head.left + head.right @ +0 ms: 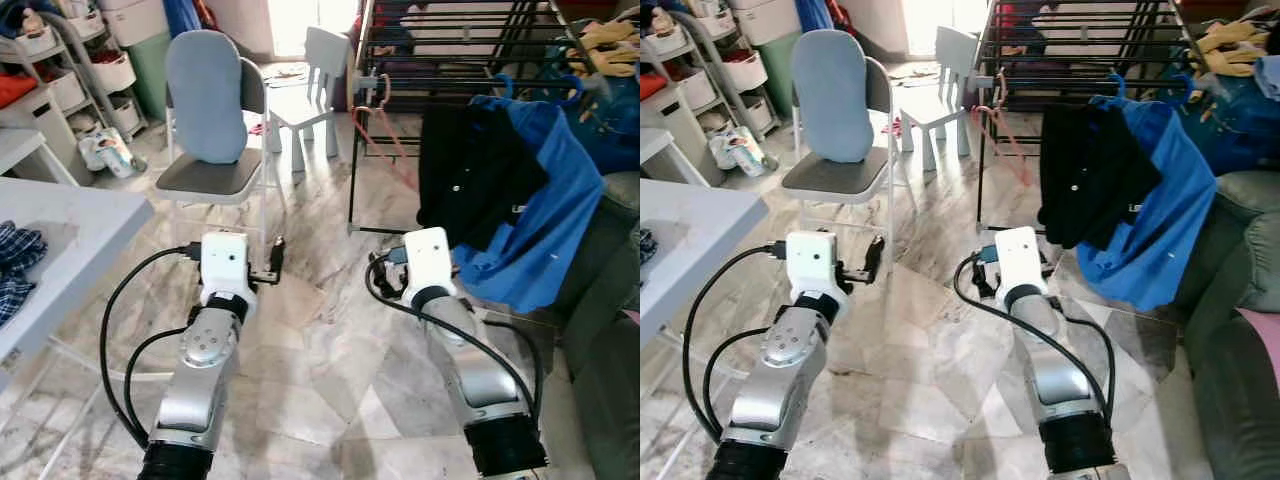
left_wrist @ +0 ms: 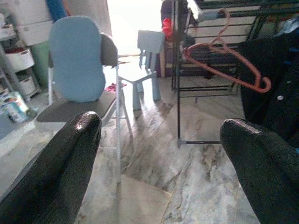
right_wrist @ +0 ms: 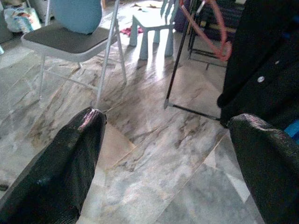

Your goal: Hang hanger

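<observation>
The pink hanger (image 2: pixel 224 60) is hanging from the black drying rack (image 1: pixel 450 60) beside a black shirt (image 1: pixel 475 175), while the left gripper (image 2: pixel 161 158) and right gripper (image 3: pixel 163 163) are hovering over the marble floor (image 1: pixel 330 360), fingers apart and empty.

Floor (image 1: pixel 330 350): glossy veined marble tiles. Hanger (image 2: pixel 224 60): smooth coral plastic. Drying rack (image 1: pixel 440 50): dark metal bars. Shirts: black (image 1: pixel 470 175) and blue (image 1: pixel 545 220) matt cloth. Pincer fingers (image 2: pixel 51 177): black, textured, slight sheen.
</observation>
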Available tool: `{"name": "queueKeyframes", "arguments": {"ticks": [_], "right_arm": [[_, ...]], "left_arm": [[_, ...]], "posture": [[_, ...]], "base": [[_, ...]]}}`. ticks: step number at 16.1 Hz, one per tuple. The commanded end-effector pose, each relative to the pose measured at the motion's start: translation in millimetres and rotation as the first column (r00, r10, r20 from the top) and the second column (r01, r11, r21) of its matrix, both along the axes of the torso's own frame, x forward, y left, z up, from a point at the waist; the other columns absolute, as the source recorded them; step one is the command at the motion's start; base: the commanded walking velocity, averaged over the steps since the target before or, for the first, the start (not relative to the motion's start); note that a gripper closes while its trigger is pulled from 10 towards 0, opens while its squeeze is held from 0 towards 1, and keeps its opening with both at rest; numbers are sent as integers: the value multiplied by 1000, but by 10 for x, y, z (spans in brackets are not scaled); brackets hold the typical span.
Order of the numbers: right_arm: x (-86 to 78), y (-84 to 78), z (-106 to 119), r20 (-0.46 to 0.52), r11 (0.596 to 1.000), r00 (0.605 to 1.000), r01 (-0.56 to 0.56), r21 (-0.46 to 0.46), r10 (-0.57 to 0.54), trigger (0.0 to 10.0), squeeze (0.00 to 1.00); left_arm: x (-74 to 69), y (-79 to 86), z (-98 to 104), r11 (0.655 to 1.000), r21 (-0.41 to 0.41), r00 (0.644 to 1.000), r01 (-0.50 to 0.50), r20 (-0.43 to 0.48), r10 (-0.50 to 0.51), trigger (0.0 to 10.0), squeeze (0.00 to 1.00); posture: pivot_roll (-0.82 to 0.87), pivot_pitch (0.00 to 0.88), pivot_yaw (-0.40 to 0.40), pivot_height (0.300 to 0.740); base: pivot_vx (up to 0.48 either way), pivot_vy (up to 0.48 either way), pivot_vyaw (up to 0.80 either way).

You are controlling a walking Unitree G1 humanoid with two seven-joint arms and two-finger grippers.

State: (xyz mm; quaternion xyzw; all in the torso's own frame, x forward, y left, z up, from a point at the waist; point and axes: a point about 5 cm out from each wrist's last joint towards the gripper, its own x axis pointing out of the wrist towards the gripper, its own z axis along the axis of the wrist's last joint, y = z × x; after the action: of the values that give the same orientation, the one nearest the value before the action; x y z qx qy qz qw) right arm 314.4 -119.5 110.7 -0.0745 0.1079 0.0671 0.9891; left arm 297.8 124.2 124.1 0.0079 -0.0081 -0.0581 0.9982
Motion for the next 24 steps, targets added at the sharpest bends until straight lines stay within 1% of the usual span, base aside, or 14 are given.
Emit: {"name": "queueKeyframes", "arguments": {"ticks": [1, 4, 6, 7, 9, 12, 13, 14, 16, 18, 20, 21, 23, 24], "right_arm": [[-28, -25, -69, -19, 1000, 1000, 10, 8, -10, 10000, 0], [-30, -158, -93, -18, 999, 999, 41, -1, -41, 10000, 0], [-30, -216, -74, -15, 999, 998, 53, -3, -53, 10000, 0], [-50, -217, -108, -26, 999, 999, 43, -11, -43, 10000, 0], [-85, -205, -151, -35, 1000, 999, 23, -16, -23, 10000, 0], [-164, -276, -227, -21, 999, 999, 41, 31, -40, 10000, 0], [-190, -310, -240, -14, 997, 998, 54, 59, -53, 10000, 0], [-209, -310, -231, 5, 997, 999, 35, 63, -35, 10000, 0], [-225, -301, -231, 20, 999, 1000, 11, 53, -12, 10000, 0], [-221, -356, -266, 17, 1000, 1000, 10, 21, -10, 10000, 0], [-182, -390, -336, 7, 1000, 1000, -2, 6, 2, 10000, 0], [-130, -366, -345, 14, 1000, 1000, -23, -5, 23, 10000, 0], [-108, -364, -356, 17, 1000, 1000, -23, -9, 23, 10000, 0], [-109, -364, -397, 10, 1000, 1000, -10, 7, 10, 10000, 0]], "left_arm": [[32, 46, 29, 1000, 12, 1000, -17, 16, 17, 10000, 0], [24, 119, 50, 998, 23, 998, -57, 19, 57, 10000, 0], [-9, 150, 59, 997, 14, 997, -81, 21, 80, 10000, 0], [-25, 137, -40, 996, 15, 996, -86, -2, 86, 10000, 0], [-36, 94, -95, 996, 4, 996, -86, -18, 86, 10000, 0], [-61, 25, -139, 997, -11, 997, -72, -31, 72, 10000, 0], [-74, 31, -164, 997, -16, 996, -76, -38, 75, 10000, 0], [-88, 60, -198, 996, -22, 996, -83, -46, 82, 10000, 0], [-111, 122, -272, 995, -11, 993, -100, -59, 99, 10000, 0], [-127, 171, -376, 993, 3, 989, -119, -82, 119, 10000, 0], [-93, 159, -454, 993, 11, 989, -119, -92, 119, 10000, 0], [-31, 122, -445, 994, 11, 990, -112, -82, 113, 10000, 0], [8, 93, -441, 994, 8, 992, -106, -74, 106, 10000, 0], [39, 99, -462, 994, 5, 991, -108, -74, 108, 10000, 0]], "posture": [[-83, 0, 52, 740], [-75, 0, 91, 740], [-88, 0, 71, 740], [-92, 0, 62, 740], [-90, 0, 40, 740], [-81, 0, 28, 740], [-80, 0, 32, 740], [-92, 0, 42, 740], [-117, 0, 63, 740], [-124, 0, 52, 740], [-118, 0, 40, 740], [-112, 0, 23, 740], [-105, 0, 14, 740], [-104, 0, 15, 740]], "base": [[0, 0, 0], [0, 0, 0], [0, 0, 0], [0, 0, 0], [0, 0, 0], [0, 0, 0], [0, 0, 0], [0, 0, 0], [0, 0, 0], [0, 0, 0], [0, 0, 0], [0, 0, 0], [0, 0, 0], [0, 0, 0]]}}
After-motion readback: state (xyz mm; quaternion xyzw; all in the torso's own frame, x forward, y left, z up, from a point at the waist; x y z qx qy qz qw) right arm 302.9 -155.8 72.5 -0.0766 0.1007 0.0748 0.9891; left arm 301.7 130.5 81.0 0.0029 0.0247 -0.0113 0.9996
